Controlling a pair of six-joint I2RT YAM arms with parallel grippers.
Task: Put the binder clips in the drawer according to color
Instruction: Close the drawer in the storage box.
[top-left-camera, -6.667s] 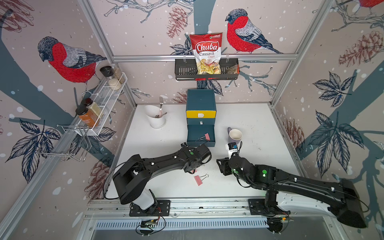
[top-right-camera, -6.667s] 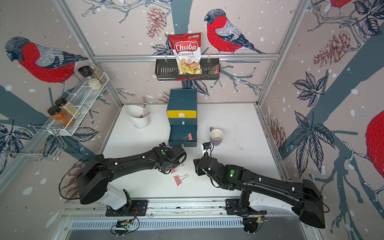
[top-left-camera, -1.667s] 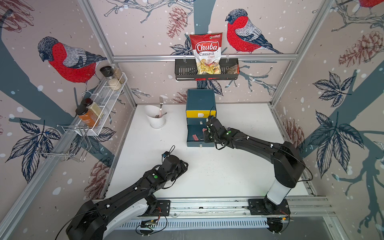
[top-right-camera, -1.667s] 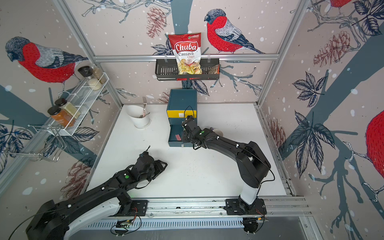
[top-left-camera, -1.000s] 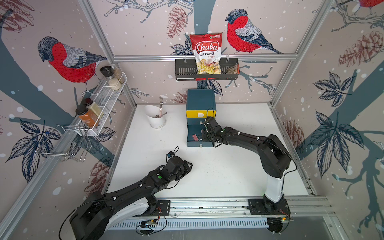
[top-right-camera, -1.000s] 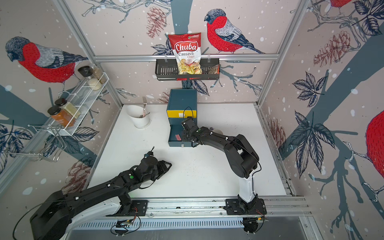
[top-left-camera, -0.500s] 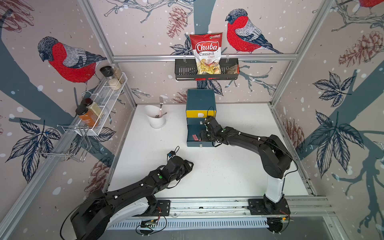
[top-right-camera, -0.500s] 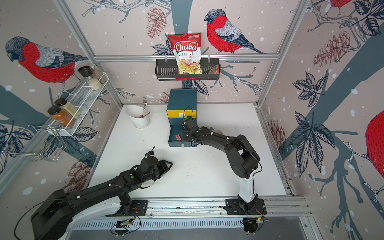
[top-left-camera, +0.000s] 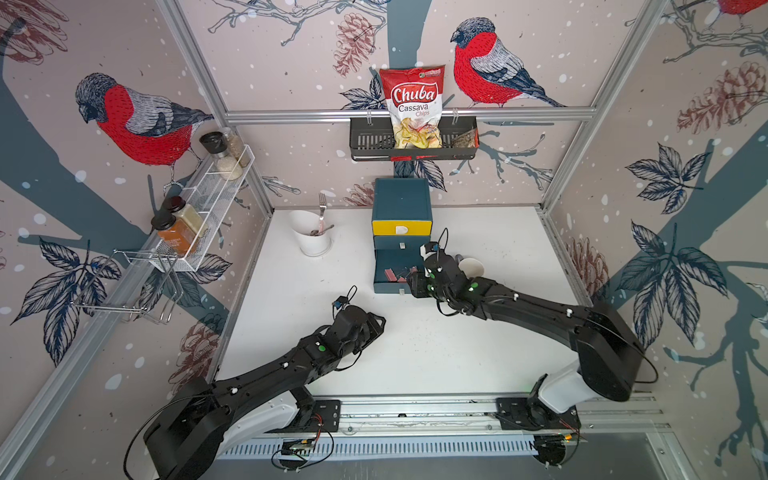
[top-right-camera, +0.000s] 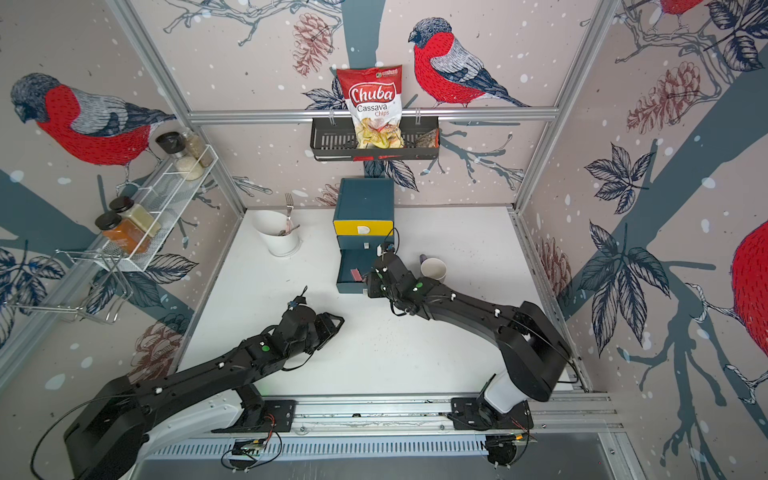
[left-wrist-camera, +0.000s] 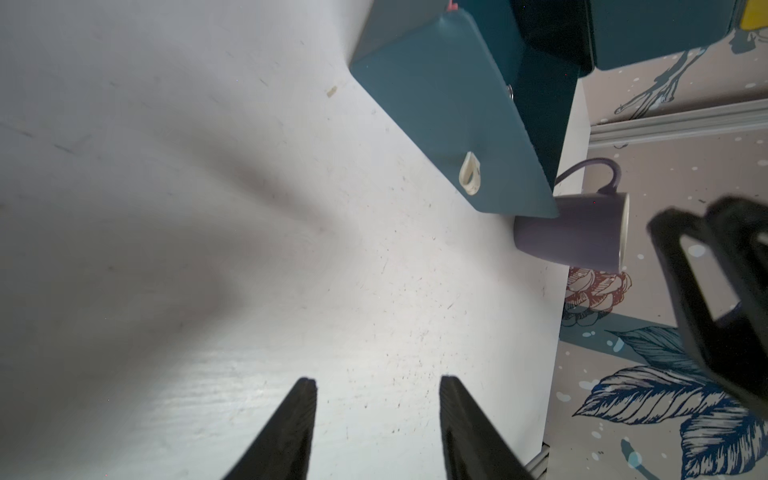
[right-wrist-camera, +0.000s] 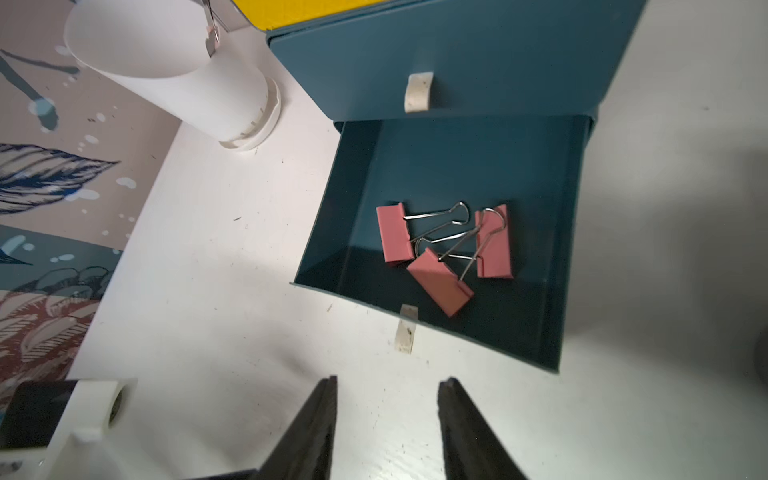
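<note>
The drawer (top-left-camera: 401, 203) is a small dark teal chest of three stacked trays, upright on the desk (top-left-camera: 415, 353) just ahead of the right hand (right-wrist-camera: 388, 380). Its yellow top front (top-left-camera: 401, 227) and teal middle front (right-wrist-camera: 457, 62) are shut, while the bottom tray (right-wrist-camera: 465, 166) is pulled out toward the hand, its white pull tab (right-wrist-camera: 405, 332) nearest the hand but apart from it. Three pink binder clips (right-wrist-camera: 440, 282) with silver wire handles lie flat in a loose huddle on the open tray's floor, just beyond its front wall from the hand, handles crossing; the middle one lies tilted and closest to the hand, the other two on either side.
</note>
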